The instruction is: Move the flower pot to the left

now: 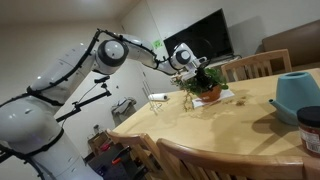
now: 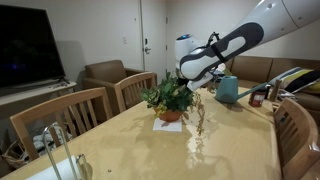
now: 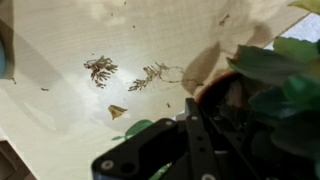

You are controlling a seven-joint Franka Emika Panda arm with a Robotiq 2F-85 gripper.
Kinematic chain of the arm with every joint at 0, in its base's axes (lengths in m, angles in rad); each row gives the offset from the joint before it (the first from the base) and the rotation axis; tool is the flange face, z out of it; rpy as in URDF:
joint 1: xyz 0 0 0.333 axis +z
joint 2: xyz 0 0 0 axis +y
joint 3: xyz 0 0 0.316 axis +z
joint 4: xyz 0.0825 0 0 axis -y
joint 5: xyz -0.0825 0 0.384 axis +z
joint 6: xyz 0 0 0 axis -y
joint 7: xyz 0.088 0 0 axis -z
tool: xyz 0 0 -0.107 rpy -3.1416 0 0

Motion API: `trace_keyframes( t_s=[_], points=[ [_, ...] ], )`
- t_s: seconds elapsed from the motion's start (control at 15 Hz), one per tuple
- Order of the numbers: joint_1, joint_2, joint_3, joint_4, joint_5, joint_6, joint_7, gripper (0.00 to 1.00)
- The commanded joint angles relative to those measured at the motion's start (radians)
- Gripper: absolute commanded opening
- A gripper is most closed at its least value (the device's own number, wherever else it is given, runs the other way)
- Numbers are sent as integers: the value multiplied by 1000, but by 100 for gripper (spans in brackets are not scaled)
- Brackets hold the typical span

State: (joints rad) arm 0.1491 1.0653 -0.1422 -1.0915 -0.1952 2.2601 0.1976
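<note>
Where the wooden table [image 1: 225, 125] curves toward the chairs [image 2: 135, 90] along its far edge, the flower pot [image 1: 207, 91] stands on a white sheet [image 2: 170, 126] lying on the tabletop. Its bushy green leaves spread wider than the orange pot, as both exterior views show [image 2: 170, 112].

The gripper [image 1: 196, 72] hangs over the table directly above the plant, its black fingers down among the leaves in both exterior views [image 2: 194, 88]. In the wrist view the gripper [image 3: 198, 132] comes in from the bottom, with 1 dark finger [image 3: 192, 125] just beside the pot's rim [image 3: 212, 92] and leaves crowding the right side. The claw is nearly together, but I cannot tell whether it is clamped on the pot; foliage and blur hide the tips.

Farther along the table, well apart from the pot, sits a teal container [image 1: 297, 90], also seen in an exterior view [image 2: 228, 90]. On the bare tabletop [image 3: 60, 100] lie 2 dried sprigs [image 3: 100, 70] and a small tan fragment [image 3: 117, 111]. Beyond the table's edge a dark television [image 2: 30, 45] stands against the wall.
</note>
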Motion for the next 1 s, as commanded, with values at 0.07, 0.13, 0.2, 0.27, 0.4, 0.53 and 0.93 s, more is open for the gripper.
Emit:
trace_keyframes(
  t_s=[0.07,0.13,0.2,0.27,0.4,0.53,0.93],
  points=[
    [-21,-16,29,-60,22,-18,-11,31],
    [-41,-22,42,-61,39,-16,-24,36],
    [-59,-27,56,-64,59,-10,-31,45],
    [-82,-33,77,-70,84,-9,-50,52],
    [-141,-49,124,-83,144,14,-99,67],
    [-198,-50,169,-83,205,13,-165,82],
    [-305,-72,244,-112,336,21,-296,100]
  ],
)
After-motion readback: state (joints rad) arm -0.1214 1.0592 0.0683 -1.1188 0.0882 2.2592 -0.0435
